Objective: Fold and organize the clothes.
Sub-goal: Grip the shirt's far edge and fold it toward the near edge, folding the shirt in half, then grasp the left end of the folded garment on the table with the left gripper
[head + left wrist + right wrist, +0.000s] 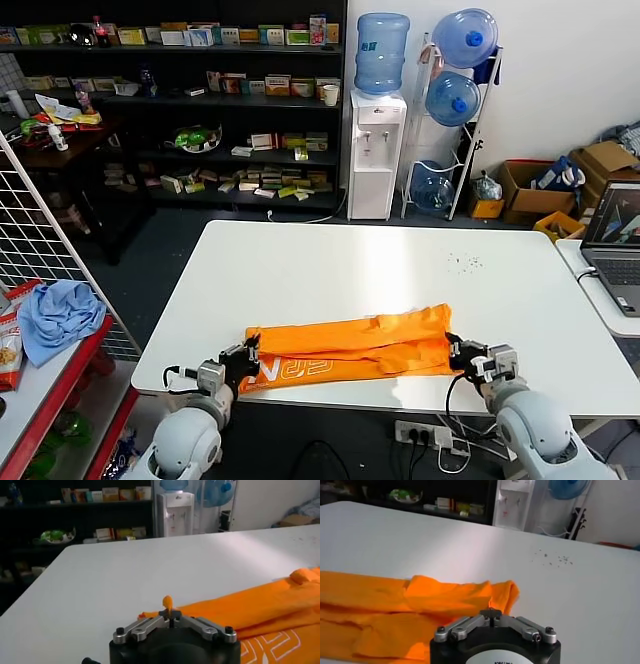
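The orange T-shirt (pixel 350 343) lies folded into a long band across the near part of the white table (pixel 380 265), with white lettering (pixel 300 371) showing at its left end. My left gripper (pixel 247 360) is shut on the shirt's left end; a pinch of orange cloth (pixel 167 602) sticks up between its closed fingers. My right gripper (pixel 458 353) is shut on the shirt's right end, its fingers closed on the cloth edge (pixel 492 602). The shirt also shows in the left wrist view (pixel 270 607) and the right wrist view (pixel 395 605).
A light blue cloth (pixel 58 315) lies on a red cart at the left, beside a wire grid (pixel 45 240). A laptop (pixel 615 245) sits on a side table at the right. Shelves (pixel 200 100) and a water dispenser (pixel 377 150) stand behind.
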`<action>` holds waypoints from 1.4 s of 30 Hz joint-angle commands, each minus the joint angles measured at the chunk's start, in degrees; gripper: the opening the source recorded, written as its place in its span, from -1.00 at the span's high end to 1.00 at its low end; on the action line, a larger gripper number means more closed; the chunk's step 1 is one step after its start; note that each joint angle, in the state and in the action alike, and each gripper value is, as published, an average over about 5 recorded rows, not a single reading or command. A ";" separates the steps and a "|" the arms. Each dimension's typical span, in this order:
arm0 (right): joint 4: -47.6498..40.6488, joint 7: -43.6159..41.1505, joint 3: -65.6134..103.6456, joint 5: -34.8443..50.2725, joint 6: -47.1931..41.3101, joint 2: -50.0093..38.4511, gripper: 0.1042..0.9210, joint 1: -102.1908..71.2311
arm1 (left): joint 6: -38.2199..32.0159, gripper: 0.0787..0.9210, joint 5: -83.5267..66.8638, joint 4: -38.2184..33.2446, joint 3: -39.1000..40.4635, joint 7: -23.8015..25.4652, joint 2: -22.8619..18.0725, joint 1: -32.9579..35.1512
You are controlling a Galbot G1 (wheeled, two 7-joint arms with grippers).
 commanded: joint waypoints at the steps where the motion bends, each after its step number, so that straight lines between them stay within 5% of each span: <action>1: 3.38 -0.06 1.26 -1.28 -1.18 -0.29 0.73 -5.22 | -1.64 0.71 0.13 -3.35 -1.22 -0.37 0.28 4.86; 23: 2.63 0.23 0.70 -0.62 -0.88 1.01 -0.72 -5.58 | 1.65 -0.71 -12.02 6.03 -1.89 -1.35 -2.21 -0.53; 42: 3.92 0.48 0.89 0.12 -1.46 1.00 -0.76 -5.93 | 1.01 0.48 -9.27 5.05 -1.53 -0.15 -1.32 -0.77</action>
